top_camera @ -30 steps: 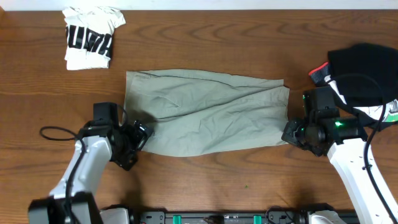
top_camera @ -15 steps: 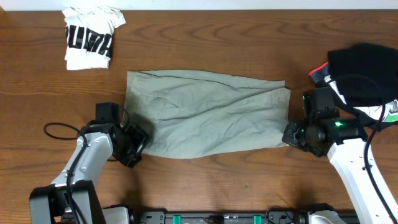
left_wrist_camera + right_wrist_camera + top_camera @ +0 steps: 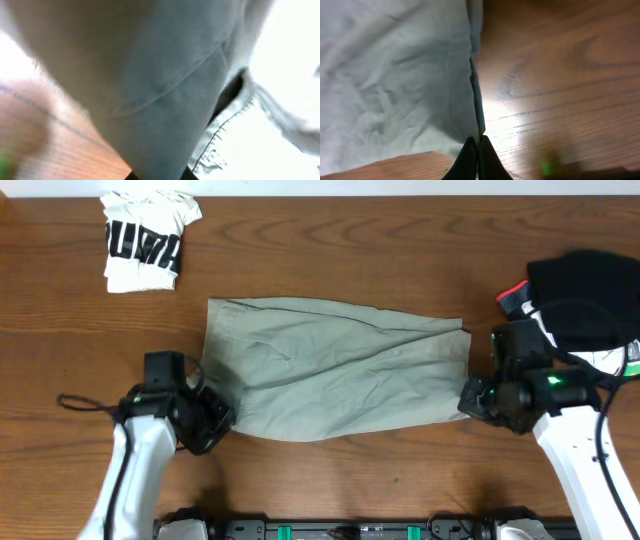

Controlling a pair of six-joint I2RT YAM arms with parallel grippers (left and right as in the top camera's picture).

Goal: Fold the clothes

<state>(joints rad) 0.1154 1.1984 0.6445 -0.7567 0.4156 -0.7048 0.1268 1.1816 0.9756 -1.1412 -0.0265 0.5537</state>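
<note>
Shorts [image 3: 335,380] fill mid-frame, spread wide; crossing the centre means going over them. Left hand [image 3: 215,420] is pinched on their lower-left corner and right hand [image 3: 468,395] on the lower-right corner, so both lower ends are blocked. A bare strip of table [image 3: 330,250] runs above the shorts, open across upper middle. White tee [image 3: 145,238] takes upper left, well apart from the shorts. Black pile [image 3: 585,290] crowds the right edge, just beside the right arm. Loose cable [image 3: 85,402] lies lower left. Bare wood at bottom centre.
</note>
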